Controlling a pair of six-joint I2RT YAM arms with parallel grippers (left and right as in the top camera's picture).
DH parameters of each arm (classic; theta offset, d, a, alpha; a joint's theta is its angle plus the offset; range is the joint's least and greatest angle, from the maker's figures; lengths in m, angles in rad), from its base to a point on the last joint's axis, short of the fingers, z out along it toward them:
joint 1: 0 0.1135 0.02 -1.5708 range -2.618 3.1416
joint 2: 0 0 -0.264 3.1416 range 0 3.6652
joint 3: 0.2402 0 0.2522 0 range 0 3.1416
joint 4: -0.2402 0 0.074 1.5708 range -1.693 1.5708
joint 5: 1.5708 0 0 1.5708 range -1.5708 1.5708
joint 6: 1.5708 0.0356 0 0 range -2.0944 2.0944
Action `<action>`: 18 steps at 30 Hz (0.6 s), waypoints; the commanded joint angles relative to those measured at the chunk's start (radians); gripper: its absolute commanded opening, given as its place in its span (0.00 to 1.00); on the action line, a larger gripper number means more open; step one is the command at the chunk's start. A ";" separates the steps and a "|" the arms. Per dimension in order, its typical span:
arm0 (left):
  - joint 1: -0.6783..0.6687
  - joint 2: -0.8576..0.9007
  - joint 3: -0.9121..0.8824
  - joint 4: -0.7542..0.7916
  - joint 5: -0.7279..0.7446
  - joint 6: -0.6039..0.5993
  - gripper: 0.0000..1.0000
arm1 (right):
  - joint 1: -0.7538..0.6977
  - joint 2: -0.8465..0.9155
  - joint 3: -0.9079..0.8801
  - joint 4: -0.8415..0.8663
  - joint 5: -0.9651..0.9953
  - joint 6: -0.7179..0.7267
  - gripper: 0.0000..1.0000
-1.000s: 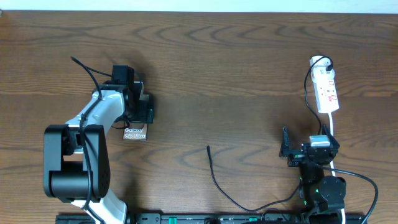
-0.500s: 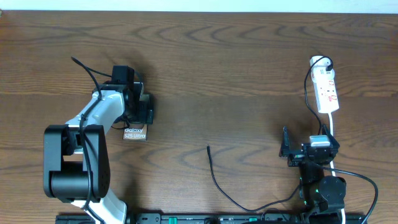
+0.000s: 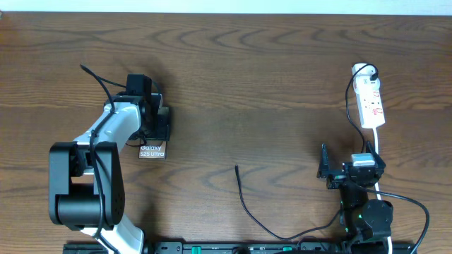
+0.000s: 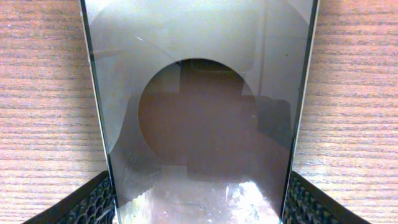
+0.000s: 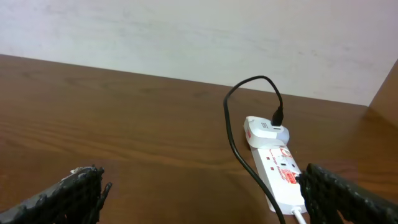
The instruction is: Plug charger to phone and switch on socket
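One legible label: "Galaxy S25 Ultra" on phone (image 3: 152,150), near end; long axis runs near–far. Left fingers (image 4: 93,202) flank its edges, grip uncertain; right fingers (image 5: 78,193) wide, empty.

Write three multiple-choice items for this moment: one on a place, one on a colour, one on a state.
1. Where does the charger's free tip lie?
A. On the bare table, apart from the phone
B. In the phone's port
C. Between a gripper's fingers

2. What colour is the socket's body?
A. Black
B. White
C. Blue

3. How does the right gripper stand?
A. Shut on the cable
B. Open, holding nothing
C. Shut on the socket

Answers: 1 A, the tip rests on wood mid-table; 2 B, the strip is white with red markings; 3 B, its fingers stand wide apart with only table between them.
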 commanded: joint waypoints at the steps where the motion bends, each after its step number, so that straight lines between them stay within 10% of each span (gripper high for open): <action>1: 0.002 0.038 -0.027 -0.013 0.044 -0.005 0.50 | 0.001 0.000 -0.001 -0.004 -0.002 -0.006 0.99; 10: 0.002 0.038 -0.027 -0.003 0.044 -0.005 0.10 | 0.001 0.000 -0.001 -0.004 -0.002 -0.006 0.99; 18: 0.002 0.032 -0.024 0.012 0.043 -0.005 0.08 | 0.001 0.000 -0.001 -0.004 -0.002 -0.006 0.99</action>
